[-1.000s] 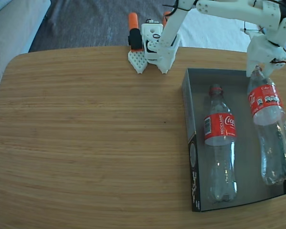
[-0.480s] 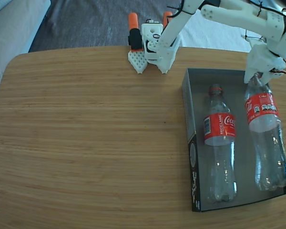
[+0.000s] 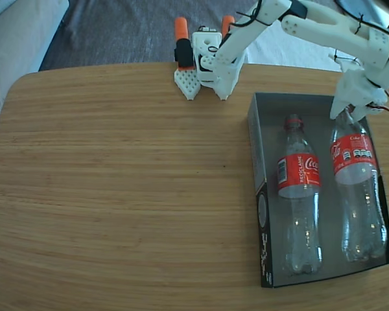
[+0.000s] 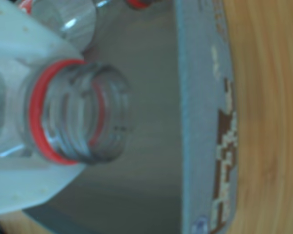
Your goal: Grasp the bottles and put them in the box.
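Claw (image 3: 347, 111) on right bottle's (image 3: 358, 194) neck, inside box (image 3: 254, 149) far wall.

Bottle (image 3: 299, 194) left of the pincer (image 3: 347, 107) in fixed view: red label reads "Coca-Cola", "RECICLAME". Bottle (image 3: 358, 188) at pincer: label text too small. Box (image 3: 262, 214) markings unreadable.

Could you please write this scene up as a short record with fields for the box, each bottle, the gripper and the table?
box: open cardboard tray at the right of the table in the fixed view, holding the left bottle
left bottle: lying flat in the box, neck toward the arm's base
right bottle: being lowered alongside it, inside the box, held at the neck
gripper: shut on the right bottle's neck
neck: uncapped, red ring, seen in the wrist view
table: wooden
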